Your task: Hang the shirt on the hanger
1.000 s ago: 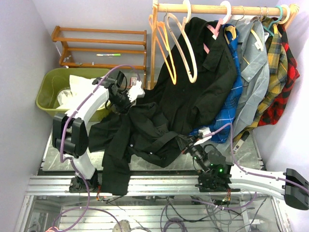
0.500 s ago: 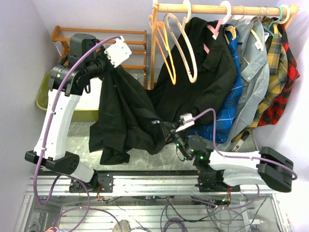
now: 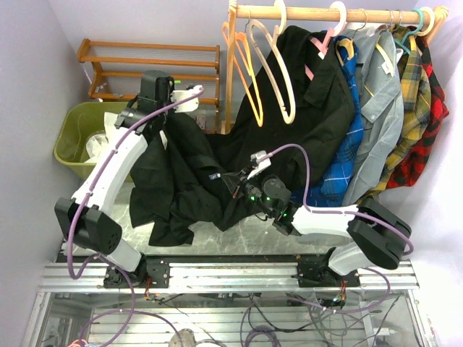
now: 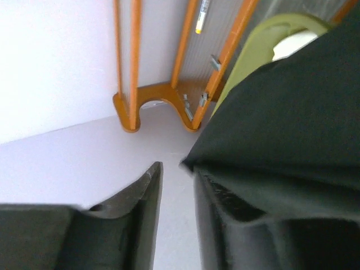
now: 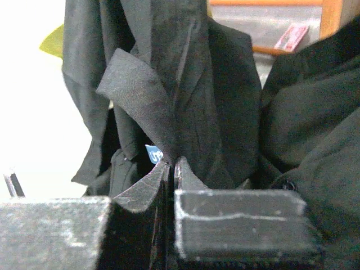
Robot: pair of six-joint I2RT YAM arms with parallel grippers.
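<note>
The black shirt (image 3: pixel 184 173) hangs crumpled between my arms over the table's left half. My right gripper (image 3: pixel 235 181) is shut on a fold of the shirt; in the right wrist view its jaws (image 5: pixel 171 163) pinch the black cloth (image 5: pixel 169 84). My left gripper (image 3: pixel 170 107) is raised at the shirt's upper edge. In the left wrist view its fingers (image 4: pixel 175 169) stand a narrow gap apart with wall showing between them, and shirt cloth (image 4: pixel 292 112) lies over the right finger. The cream-peach hanger (image 3: pixel 278 72) hangs empty on the wooden rail (image 3: pixel 362 13).
Orange hangers (image 3: pixel 242 65) hang left of the cream one. Another black shirt on a pink hanger (image 3: pixel 322 40), a blue plaid shirt (image 3: pixel 351 144) and other shirts fill the rail. A green bin (image 3: pixel 72 141) and a wooden rack (image 3: pixel 145 69) stand at the back left.
My left arm has lifted the shirt off the table, then come down and nearer, and the cloth sags lower. My right gripper has moved up and left with its fold of shirt.
</note>
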